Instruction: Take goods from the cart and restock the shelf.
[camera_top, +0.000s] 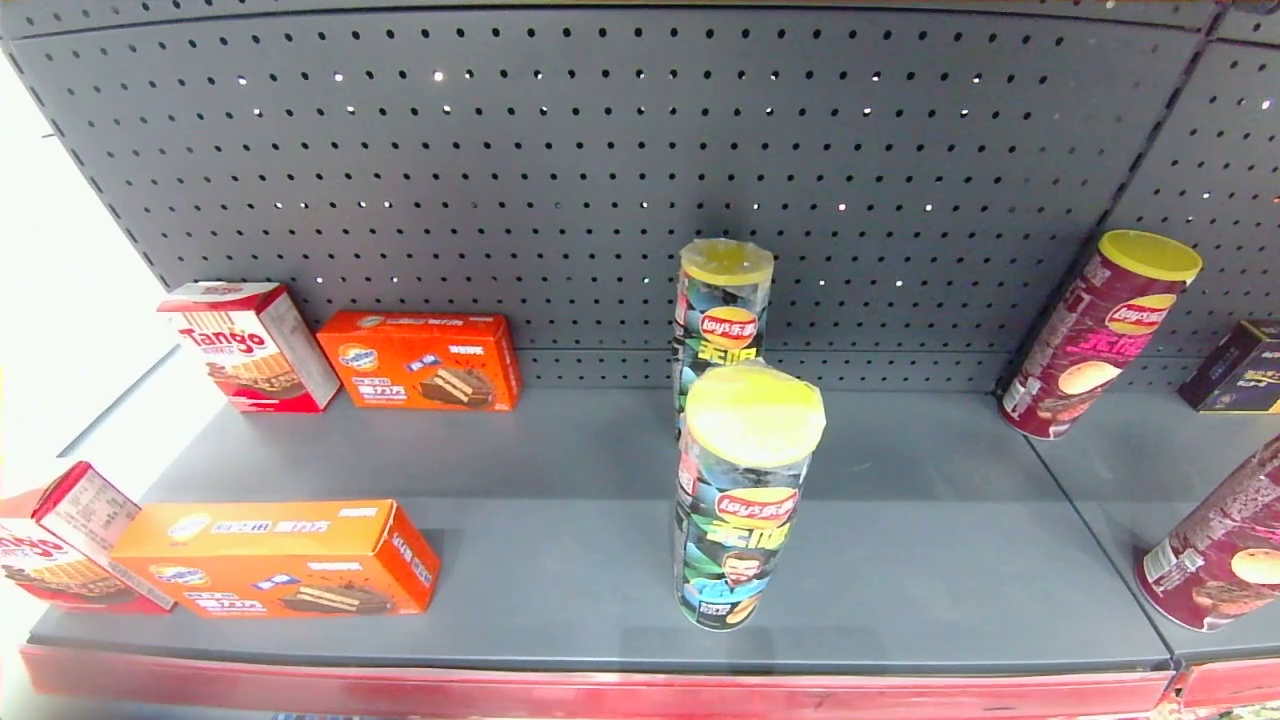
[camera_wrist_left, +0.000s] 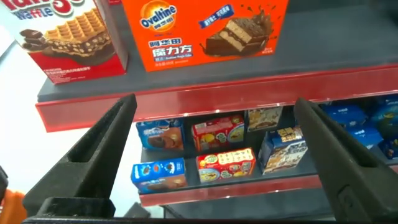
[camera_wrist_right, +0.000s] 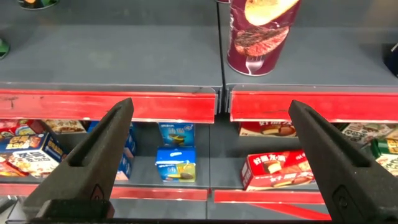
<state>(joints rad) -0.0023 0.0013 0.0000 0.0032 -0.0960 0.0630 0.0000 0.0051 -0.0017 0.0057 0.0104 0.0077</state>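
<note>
- Left claw (camera_wrist_left: 214, 99) hangs empty, jaws spread wide, before the red front lip of the shelf (camera_top: 950, 540), just under an orange cake box (camera_wrist_left: 205, 31) and a wafer box (camera_wrist_left: 68, 37).
- Right claw (camera_wrist_right: 211, 104) is likewise wide and empty, below a purple chip can (camera_wrist_right: 258, 31) at the shelf's front edge.
- Mid-shelf, a green chip can (camera_top: 748, 500) stands upright near the front edge, with a second green chip can (camera_top: 722, 310) directly behind it by the pegboard back.
- Such cans likely handle light and stiff but tall, tippy and slick-wrapped.
- The best hold is probably across the tube at mid-height, clear of the thin yellow lid, squeezed gently since the contents are brittle.
</note>
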